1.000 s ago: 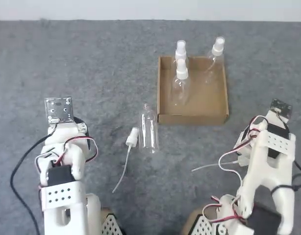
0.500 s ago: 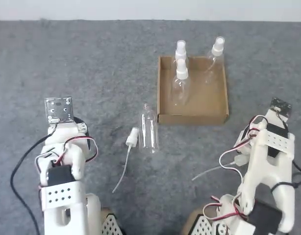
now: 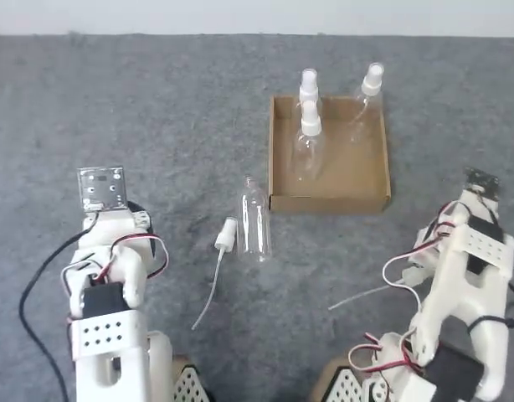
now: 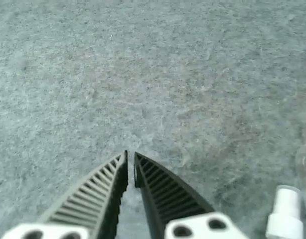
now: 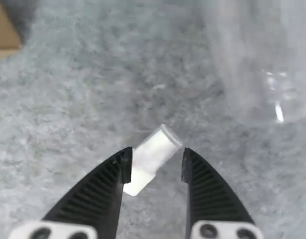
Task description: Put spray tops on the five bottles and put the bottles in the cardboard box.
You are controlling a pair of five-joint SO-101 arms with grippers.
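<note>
Loosely spread, the right fingers flank a stubby white spray top; left fingers pressed together.

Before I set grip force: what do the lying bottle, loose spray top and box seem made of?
Lying bottle: clear, glossy, likely plastic; carpet shows through. Loose spray top: opaque white plastic, likely. Box: brown matte cardboard, by its flat walls.
</note>
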